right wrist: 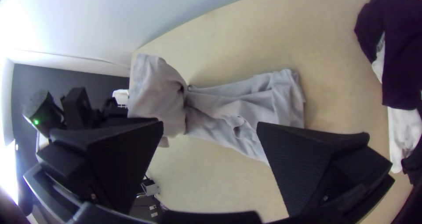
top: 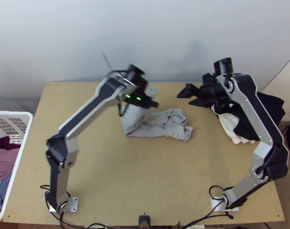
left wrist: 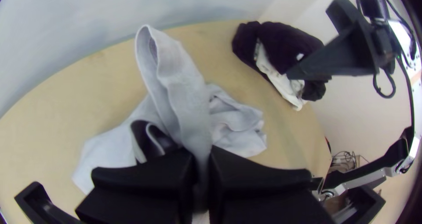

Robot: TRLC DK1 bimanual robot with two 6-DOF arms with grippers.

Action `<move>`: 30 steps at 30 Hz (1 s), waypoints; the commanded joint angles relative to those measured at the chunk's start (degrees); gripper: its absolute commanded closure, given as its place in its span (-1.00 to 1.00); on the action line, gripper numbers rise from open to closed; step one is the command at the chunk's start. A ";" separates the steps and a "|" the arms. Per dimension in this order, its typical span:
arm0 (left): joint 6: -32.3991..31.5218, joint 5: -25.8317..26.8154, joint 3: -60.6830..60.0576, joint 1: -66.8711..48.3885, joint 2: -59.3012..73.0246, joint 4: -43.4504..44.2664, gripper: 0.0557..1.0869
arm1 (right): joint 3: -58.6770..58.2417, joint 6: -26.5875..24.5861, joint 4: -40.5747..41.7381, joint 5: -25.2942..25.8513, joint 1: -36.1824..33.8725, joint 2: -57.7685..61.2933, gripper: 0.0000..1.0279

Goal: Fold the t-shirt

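Black fingers (left wrist: 145, 180) of the left gripper (left wrist: 201, 156) come first in its wrist view, pressed together on a narrow strip of the grey t-shirt (top: 167, 131). Seen from above and read as a clock face around the middle of the light wooden table (top: 118, 179), the shirt lies near 12 o'clock. One end is raised in a loose, upright loop; the rest lies creased and bunched on the wood. Which part is pinched cannot be told.

No neat fold shows, so the task seems to be at an early stage: spreading, smoothing and the folding itself appear to be left.

The left arm (top: 89, 105) runs from its base at 8 o'clock up to 12, its gripper over the shirt's lifted end. The right arm (top: 253, 110) rises from 4 o'clock and bends inward, bringing the right gripper (right wrist: 211, 123) to about 1 o'clock, above the table and apart from the cloth, its jaws spread and holding nothing. Dark and white clothes (top: 230, 124) lie heaped at 2 o'clock.
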 commanded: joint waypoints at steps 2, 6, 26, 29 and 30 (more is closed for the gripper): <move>0.70 0.24 4.42 -8.93 7.92 6.02 0.92 | -8.31 -0.74 1.15 -0.21 -7.16 -4.58 -0.92; -3.25 0.32 4.50 -9.90 10.55 14.54 0.92 | -11.56 -1.09 1.58 -0.12 -8.83 -5.55 -0.92; -4.22 3.31 3.62 -14.82 18.81 18.32 -0.28 | -17.98 0.50 6.51 1.11 -10.23 -5.11 -0.92; -5.89 3.31 3.62 -13.68 16.97 16.83 -0.90 | -18.24 0.50 6.59 1.11 -9.79 -5.55 -0.92; -6.51 3.22 3.62 -12.80 15.74 16.39 -0.90 | -18.15 0.50 6.68 1.11 -9.62 -5.90 -0.92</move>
